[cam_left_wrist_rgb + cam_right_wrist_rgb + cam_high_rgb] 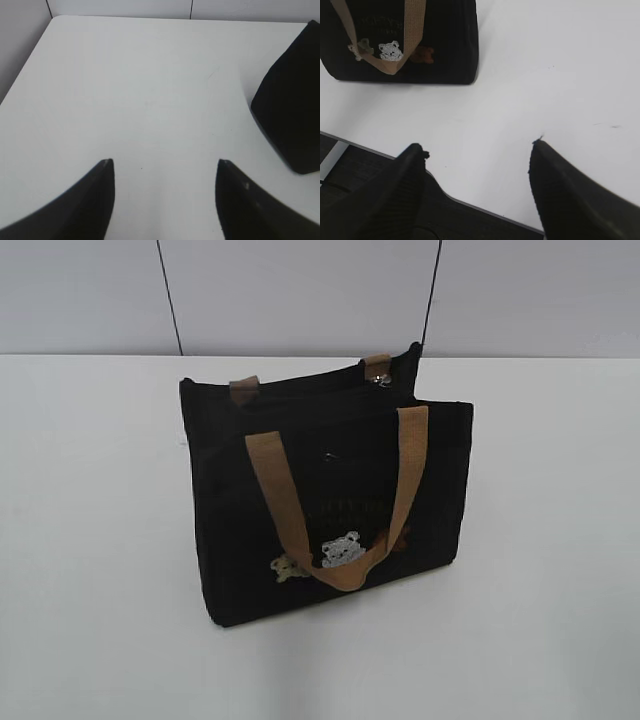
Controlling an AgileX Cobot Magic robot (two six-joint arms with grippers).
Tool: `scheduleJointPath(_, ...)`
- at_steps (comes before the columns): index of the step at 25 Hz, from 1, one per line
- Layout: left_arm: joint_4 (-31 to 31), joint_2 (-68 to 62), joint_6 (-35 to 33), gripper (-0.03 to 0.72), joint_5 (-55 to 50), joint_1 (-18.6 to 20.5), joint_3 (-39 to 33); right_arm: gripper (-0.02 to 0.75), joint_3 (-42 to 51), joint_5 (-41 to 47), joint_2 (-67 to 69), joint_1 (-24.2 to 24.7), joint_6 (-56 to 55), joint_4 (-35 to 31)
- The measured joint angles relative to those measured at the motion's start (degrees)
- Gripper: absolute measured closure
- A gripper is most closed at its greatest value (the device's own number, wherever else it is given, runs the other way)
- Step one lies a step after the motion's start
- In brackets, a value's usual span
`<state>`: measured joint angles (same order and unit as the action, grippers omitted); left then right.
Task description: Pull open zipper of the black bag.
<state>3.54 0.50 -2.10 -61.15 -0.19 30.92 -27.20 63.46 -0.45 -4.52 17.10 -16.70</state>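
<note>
The black bag (330, 500) stands upright mid-table, one tan handle hanging down its front over the bear patches. Along its top runs the zipper, with the small silver pull tab (381, 379) at the far right end beside a tan strap stub. In the left wrist view only a black corner of the bag (290, 115) shows at the right edge, and my left gripper (165, 162) is open over bare table, well short of it. My right gripper (479, 145) is open above the table's near edge, with the bag (440, 45) ahead to the upper left. Neither gripper appears in the exterior view.
The white table (100, 540) surrounds the bag on all sides. A grey panelled wall (300, 290) rises behind the far edge. Beneath my right gripper the table's front edge (485, 209) and dark floor show.
</note>
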Motion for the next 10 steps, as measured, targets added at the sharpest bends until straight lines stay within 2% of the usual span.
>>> scheduleJointPath(10,0.05,0.00,0.00,0.230,0.00,0.00,0.00,0.242,0.00,0.00,0.00,0.00,0.00,-2.23)
